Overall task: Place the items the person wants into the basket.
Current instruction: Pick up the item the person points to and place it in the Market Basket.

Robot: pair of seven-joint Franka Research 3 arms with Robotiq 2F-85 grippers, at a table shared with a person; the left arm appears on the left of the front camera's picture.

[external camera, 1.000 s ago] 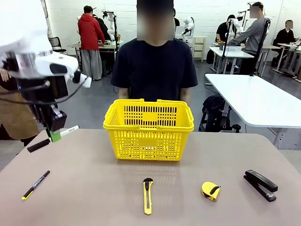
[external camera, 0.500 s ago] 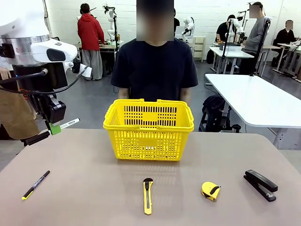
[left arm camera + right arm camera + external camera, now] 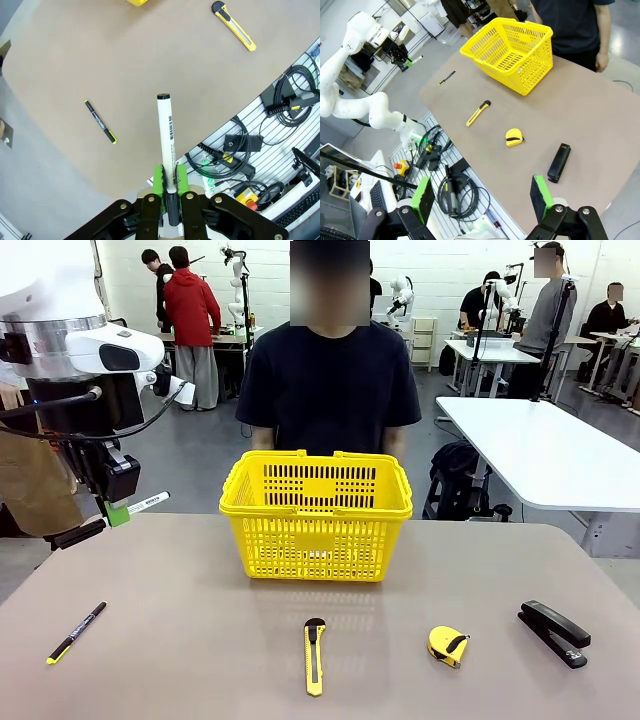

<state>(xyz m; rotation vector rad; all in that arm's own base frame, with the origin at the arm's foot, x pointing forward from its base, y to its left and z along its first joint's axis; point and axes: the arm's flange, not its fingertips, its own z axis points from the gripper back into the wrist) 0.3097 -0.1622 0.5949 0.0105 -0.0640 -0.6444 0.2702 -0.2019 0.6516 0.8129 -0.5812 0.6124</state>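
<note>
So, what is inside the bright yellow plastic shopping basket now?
Nothing shows inside the bright yellow slotted plastic basket: its inner walls and most of the floor look bare. The near wall covers a strip of the floor, so that part I cannot check.

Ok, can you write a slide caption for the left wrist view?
Left gripper shut on the marker, held above the table where the pen and utility knife lie.

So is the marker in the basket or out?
Out: the left gripper is shut on the marker, holding it in the air, left of the basket.
</note>
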